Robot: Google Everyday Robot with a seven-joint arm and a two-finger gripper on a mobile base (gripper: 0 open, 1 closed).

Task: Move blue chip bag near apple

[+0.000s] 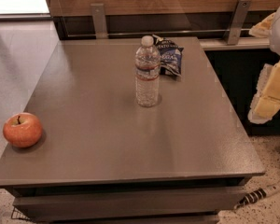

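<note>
Resting blue chip bag (170, 55): lay crumpled at the far edge of the surface (93, 139), right of middle, just behind the water bottle (147, 73) and partly hidden by it.
Apple (22, 129): sat at the near left corner, stem up, well apart from the bag.
Water bottle: stood upright mid-surface, capped, roughly between the two.
Pincer (272, 93): hung out beyond the surface's right edge, well apart from the bag; fully open.
</note>
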